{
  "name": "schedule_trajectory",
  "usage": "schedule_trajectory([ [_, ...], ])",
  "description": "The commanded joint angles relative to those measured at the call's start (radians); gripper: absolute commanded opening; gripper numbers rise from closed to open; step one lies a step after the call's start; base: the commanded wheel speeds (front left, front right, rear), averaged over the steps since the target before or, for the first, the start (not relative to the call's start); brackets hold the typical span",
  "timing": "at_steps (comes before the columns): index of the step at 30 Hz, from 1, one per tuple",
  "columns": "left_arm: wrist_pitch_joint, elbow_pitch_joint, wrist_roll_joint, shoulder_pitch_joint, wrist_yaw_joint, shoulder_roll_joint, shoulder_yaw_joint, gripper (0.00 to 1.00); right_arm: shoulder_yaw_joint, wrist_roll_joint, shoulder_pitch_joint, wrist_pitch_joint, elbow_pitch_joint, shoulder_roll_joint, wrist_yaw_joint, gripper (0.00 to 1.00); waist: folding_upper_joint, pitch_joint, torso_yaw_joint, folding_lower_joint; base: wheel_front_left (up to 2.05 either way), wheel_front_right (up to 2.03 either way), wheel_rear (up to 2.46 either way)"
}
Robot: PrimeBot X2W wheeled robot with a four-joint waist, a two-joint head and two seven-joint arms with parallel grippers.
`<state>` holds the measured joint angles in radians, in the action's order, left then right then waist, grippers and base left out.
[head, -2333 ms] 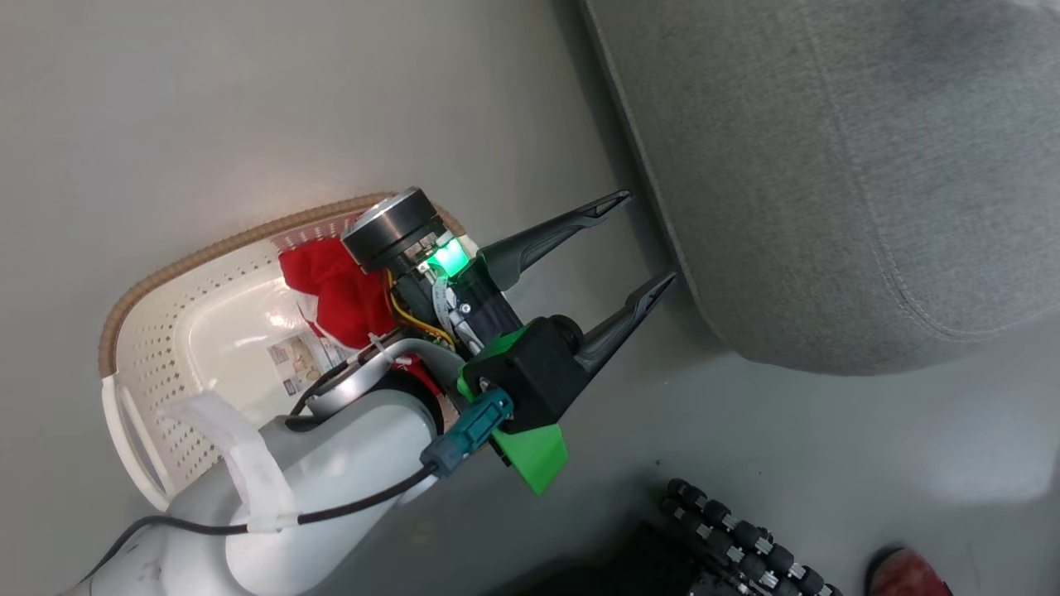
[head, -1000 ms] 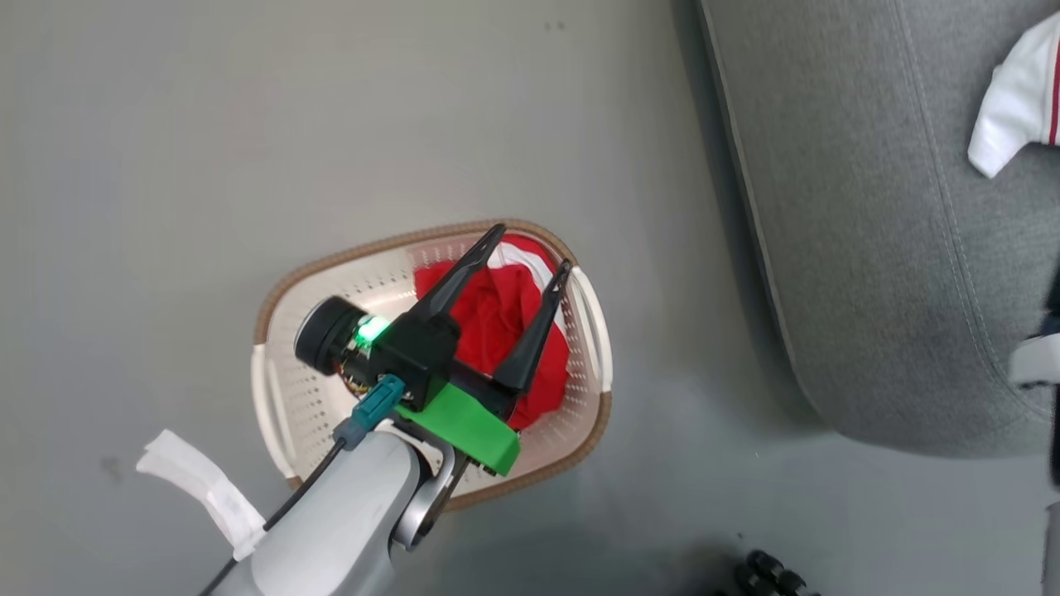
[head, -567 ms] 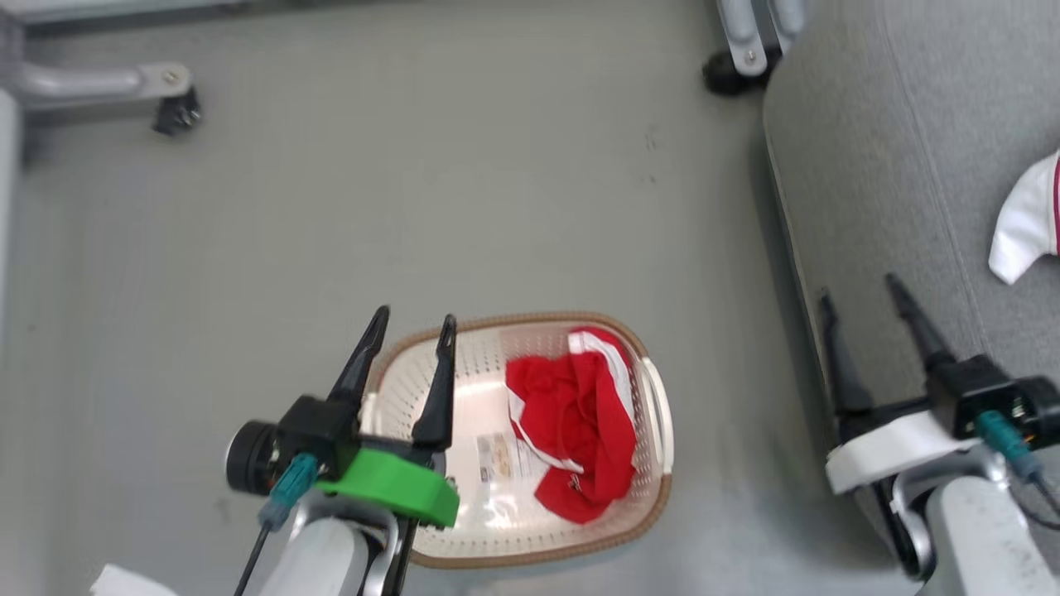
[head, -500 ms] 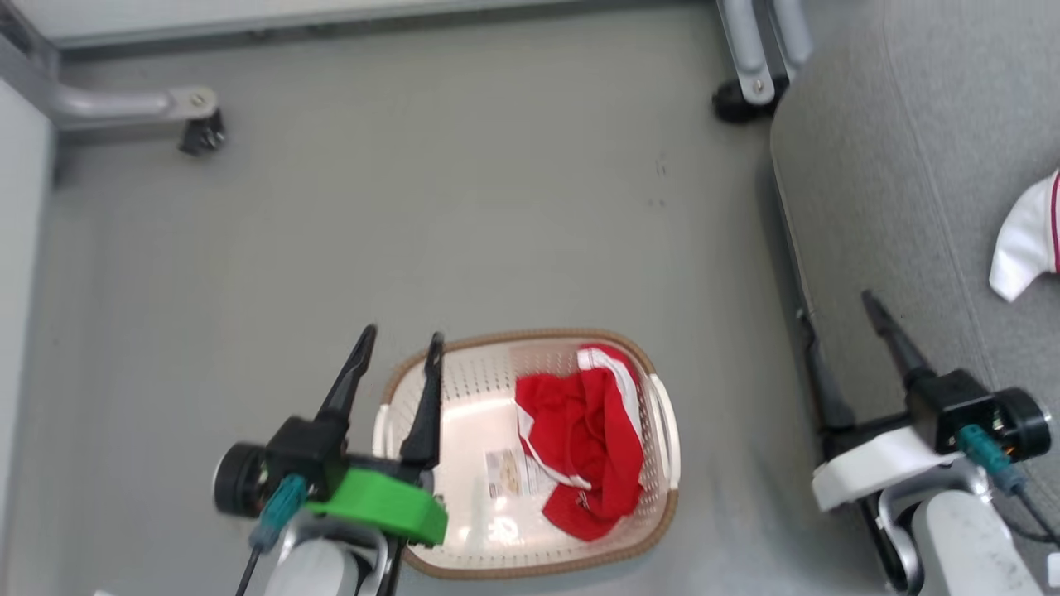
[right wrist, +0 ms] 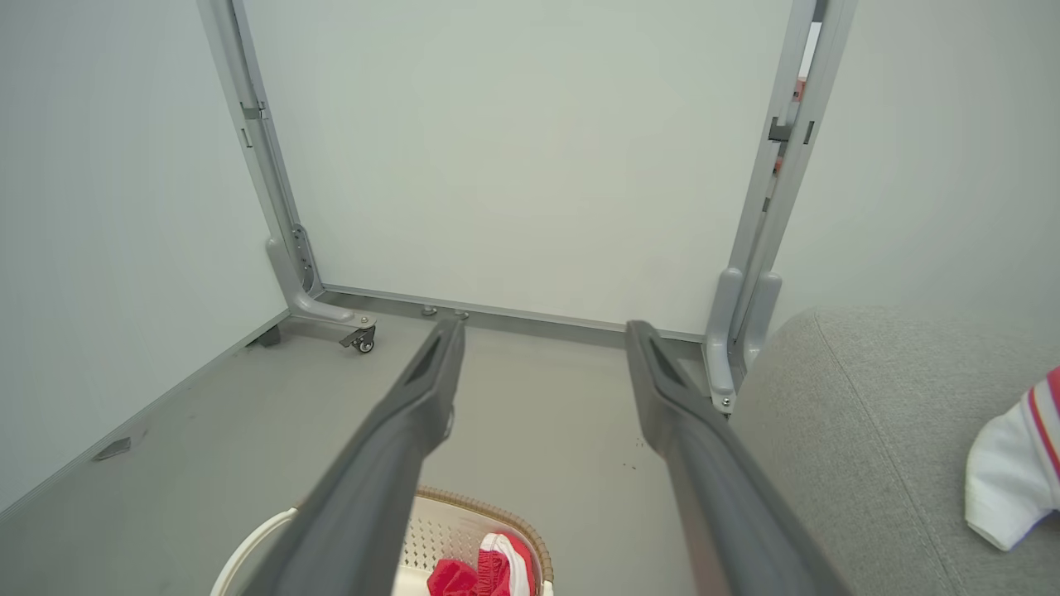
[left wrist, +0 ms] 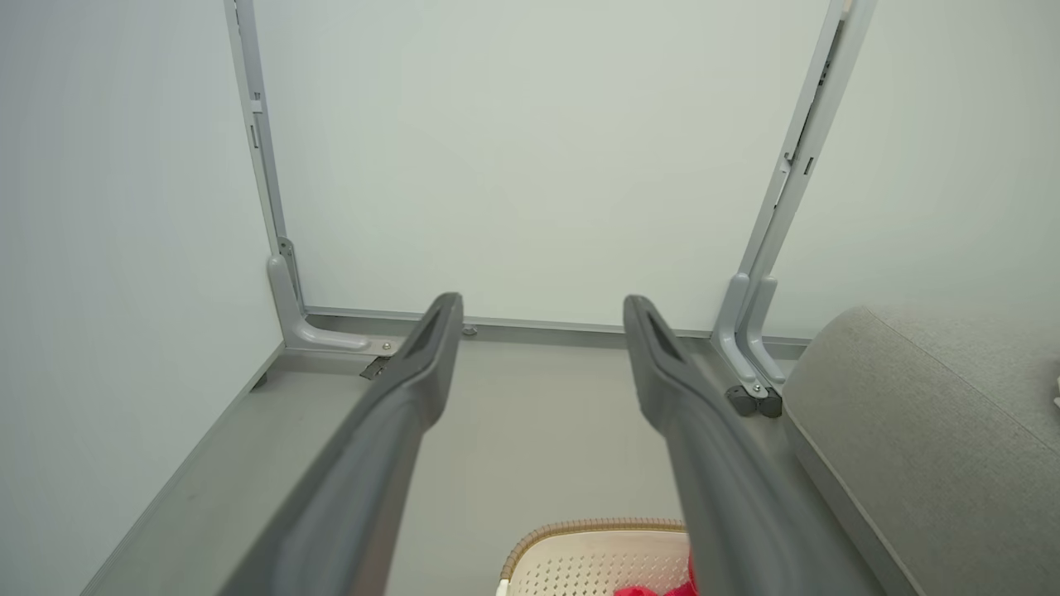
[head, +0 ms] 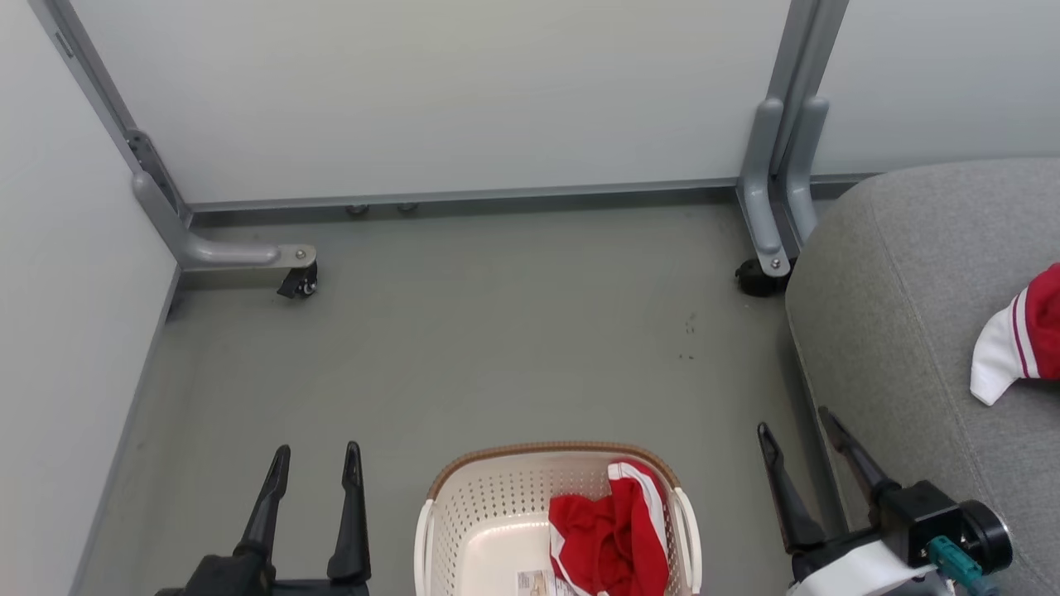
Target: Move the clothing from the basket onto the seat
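Head view shows both tools empty, fingers spread apart: the left tool [head: 317,451] hangs over the floor [head: 497,331] beside the basket [head: 484,517], the right tool [head: 793,422] between basket and seat [head: 894,314]. Crumpled red clothing [head: 609,538] lies in the basket's right side; a second garment [head: 1014,348], perhaps a sleeve end, rests on the seat, cut off by the frame edge

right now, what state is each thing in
left gripper, open, empty
right gripper, open, empty
basket, upright on the floor, red clothing inside
clothing in basket, crumpled against the right wall
garment on seat, lying on the cushion, cut off by the frame
seat, holding that garment
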<state>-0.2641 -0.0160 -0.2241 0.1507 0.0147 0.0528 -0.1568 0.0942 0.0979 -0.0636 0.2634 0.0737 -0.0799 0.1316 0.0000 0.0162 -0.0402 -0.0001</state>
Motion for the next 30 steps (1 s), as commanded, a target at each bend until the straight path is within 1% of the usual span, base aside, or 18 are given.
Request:
schedule_trajectory([
  [1,0.000,0.016,0.015,0.041,0.009,0.000,0.013,1.00,0.008,0.006,-0.030,0.002,0.009,0.001,-0.002,1.00,0.0000,0.068,-0.001,0.0001,0.00,0.00,0.00],
  [4,0.000,0.044,0.020,0.093,0.020,-0.002,0.029,1.00,0.021,0.008,-0.049,0.002,0.007,0.005,-0.002,1.00,0.0000,0.082,0.012,0.0001,0.00,0.00,0.00],
  [11,0.000,0.057,0.014,0.150,0.015,-0.002,0.044,1.00,0.003,-0.010,-0.098,0.002,-0.031,0.015,-0.002,1.00,0.0000,0.092,0.021,0.0001,0.00,0.00,0.00],
  [17,0.000,0.047,0.007,0.146,0.013,-0.002,0.050,1.00,-0.014,-0.012,-0.127,0.002,-0.040,0.021,-0.002,1.00,0.0000,0.098,0.023,0.0001,0.00,0.00,0.00],
  [20,0.000,0.040,0.000,0.141,0.020,-0.002,0.047,1.00,-0.022,-0.013,-0.128,0.002,-0.042,0.024,-0.002,1.00,0.0000,0.098,0.024,0.0001,0.00,0.00,0.00],
  [27,0.000,0.024,0.019,0.127,0.038,-0.002,0.046,1.00,-0.020,-0.016,-0.120,0.002,-0.031,0.027,-0.002,1.00,0.0000,0.100,0.025,0.0001,0.00,0.00,0.00],
  [30,0.000,0.021,0.023,0.124,0.038,-0.002,0.048,1.00,-0.018,-0.018,-0.119,0.002,-0.031,0.028,-0.002,1.00,0.0000,0.102,0.026,0.0001,0.00,0.00,0.00],
])
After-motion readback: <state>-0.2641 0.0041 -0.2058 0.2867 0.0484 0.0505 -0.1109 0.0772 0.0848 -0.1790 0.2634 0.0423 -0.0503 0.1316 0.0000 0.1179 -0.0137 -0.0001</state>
